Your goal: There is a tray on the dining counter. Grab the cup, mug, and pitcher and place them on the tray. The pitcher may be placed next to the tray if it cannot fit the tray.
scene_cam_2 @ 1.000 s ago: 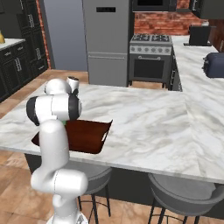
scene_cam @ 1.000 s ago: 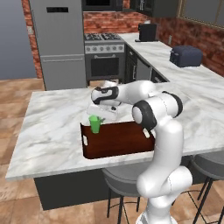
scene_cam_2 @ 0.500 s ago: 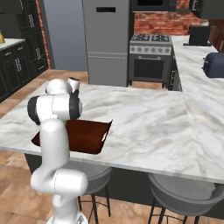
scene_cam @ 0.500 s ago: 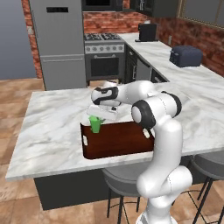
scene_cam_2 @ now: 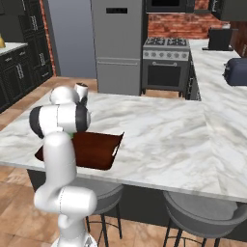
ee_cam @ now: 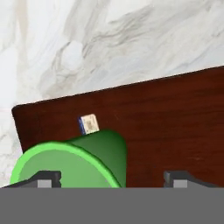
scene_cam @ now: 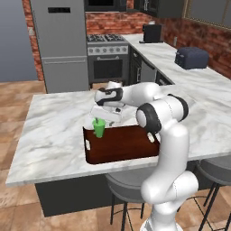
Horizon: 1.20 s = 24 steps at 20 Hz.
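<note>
The green cup [scene_cam: 99, 127] stands upright on the left part of the dark wooden tray [scene_cam: 127, 146], which lies on the dining counter [scene_cam: 53, 131]. My gripper [scene_cam: 103, 114] hovers just over the cup's rim. In the hand view the gripper [ee_cam: 111, 177] is open: its fingertips [ee_cam: 178, 177] stand wide apart, and the right one is clear of the cup [ee_cam: 83, 159]. In the right base view my arm covers part of the tray [scene_cam_2: 99, 149]. The mug is out of view. A yellow sliver [scene_cam_2: 1, 42] on a far-left counter could be the pitcher; too little shows to tell.
The marble top [scene_cam_2: 164, 135] stretches wide to the right of the tray. A toaster [scene_cam: 191, 57] and a dark appliance [scene_cam: 152, 32] sit on the back counter. Stools [scene_cam_2: 207, 219] stand under the near edge. A stove [scene_cam: 107, 61] and a fridge [scene_cam: 61, 43] are beyond.
The gripper has opened and let go of the green cup, which now stands on the tray. The arm has hardly moved.
</note>
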{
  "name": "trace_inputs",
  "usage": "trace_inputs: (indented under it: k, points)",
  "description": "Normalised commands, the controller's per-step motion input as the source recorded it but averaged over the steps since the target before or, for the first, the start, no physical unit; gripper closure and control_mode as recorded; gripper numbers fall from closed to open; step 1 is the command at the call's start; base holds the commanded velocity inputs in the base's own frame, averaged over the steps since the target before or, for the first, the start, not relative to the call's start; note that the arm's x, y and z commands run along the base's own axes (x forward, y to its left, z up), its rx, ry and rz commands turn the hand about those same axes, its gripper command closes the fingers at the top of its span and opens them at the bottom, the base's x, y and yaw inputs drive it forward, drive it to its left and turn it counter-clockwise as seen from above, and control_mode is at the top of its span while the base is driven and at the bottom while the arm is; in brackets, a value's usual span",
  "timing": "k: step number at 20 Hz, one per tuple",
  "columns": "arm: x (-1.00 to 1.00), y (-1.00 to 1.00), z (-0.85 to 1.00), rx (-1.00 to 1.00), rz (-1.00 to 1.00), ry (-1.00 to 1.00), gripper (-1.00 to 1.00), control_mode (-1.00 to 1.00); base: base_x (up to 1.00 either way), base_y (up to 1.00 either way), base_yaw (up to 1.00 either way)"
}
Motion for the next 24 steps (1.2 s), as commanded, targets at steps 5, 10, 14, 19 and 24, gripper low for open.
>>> trace_inputs:
  k: [5, 10, 14, 19, 24]
  points:
    - [0.0, -0.15, 0.56, 0.0, 0.03, 0.0, -1.0, -1.0, 0.0, 0.0, 0.0]
    - [-0.02, -0.14, 0.63, 0.0, 0.04, 0.0, -1.0, -1.0, 0.0, 0.0, 0.0]
    - [-0.43, -0.29, 0.64, 0.0, 0.07, 0.0, -1.0, -1.0, 0.0, 0.0, 0.0]
    - [-0.58, -0.6, 0.44, -0.01, 0.14, 0.0, -1.0, -1.0, 0.0, 0.0, 0.0]
    - [-0.73, -0.43, 0.35, -0.11, 0.08, -0.08, -1.0, -1.0, 0.0, 0.0, 0.0]
